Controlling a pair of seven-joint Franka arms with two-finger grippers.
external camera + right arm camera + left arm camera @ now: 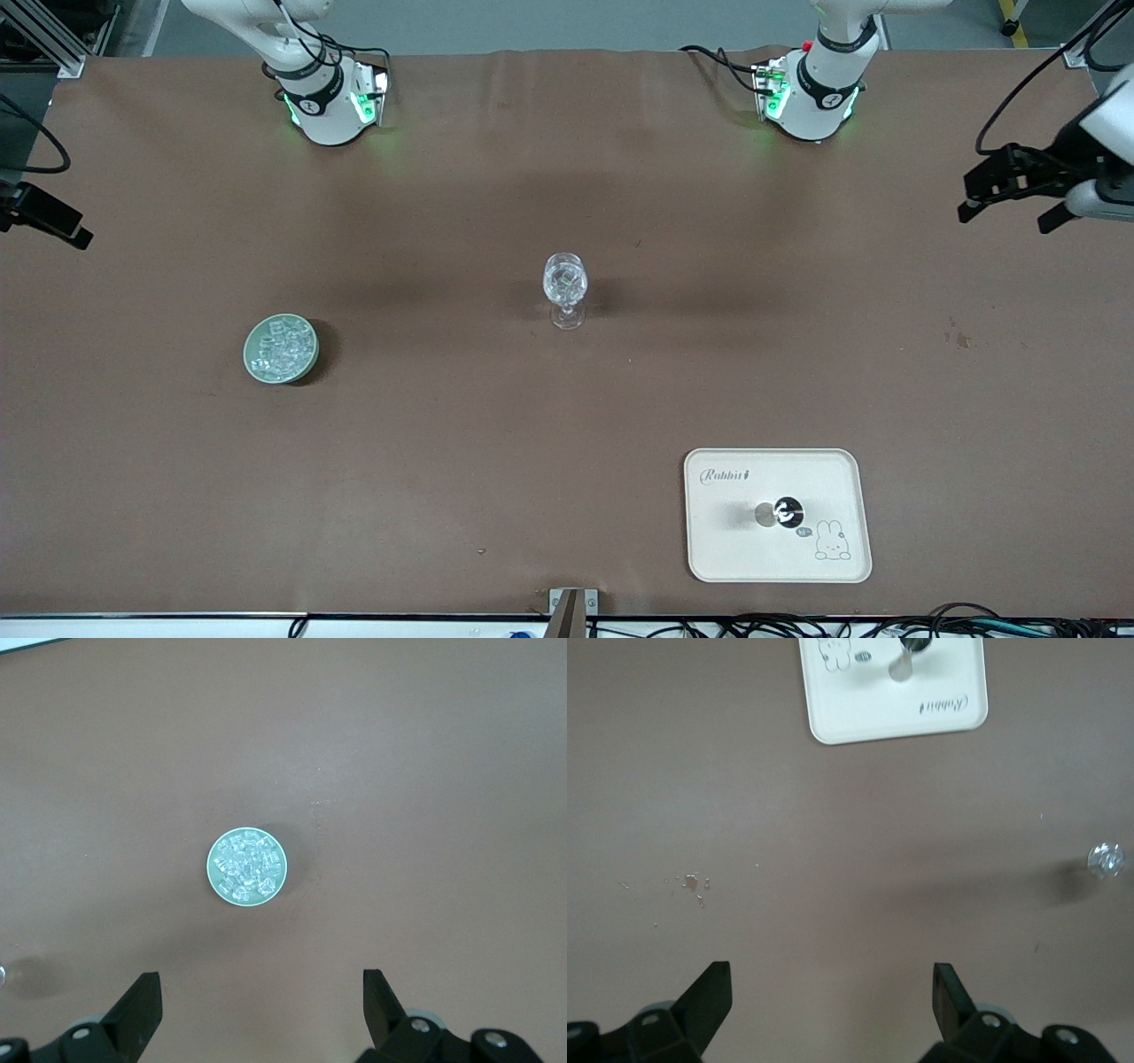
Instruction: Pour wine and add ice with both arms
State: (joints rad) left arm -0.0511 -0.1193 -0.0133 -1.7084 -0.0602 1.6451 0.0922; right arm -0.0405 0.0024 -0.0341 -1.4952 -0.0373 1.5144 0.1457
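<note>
The ice (282,344) is a heap of clear cubes in a pale green round dish (252,361) toward the right arm's end of the table. A taller clear goblet (565,288) stands at mid-table. On a white tray (735,549), nearer the front camera, stands a tiny stemmed glass (778,513); I cannot make out the wine in it. My left gripper (1001,217) hangs high over the left arm's end, open and empty (831,992). My right gripper (62,226) hangs over the right arm's end, open and empty (261,992), with the ice (246,866) far below it.
Brown cloth covers the table. A few small stains (691,881) mark the cloth under the left gripper. The left wrist view also shows the tray (859,709), the tiny glass (908,656) and the goblet (1106,859). Cables run along the table's front edge.
</note>
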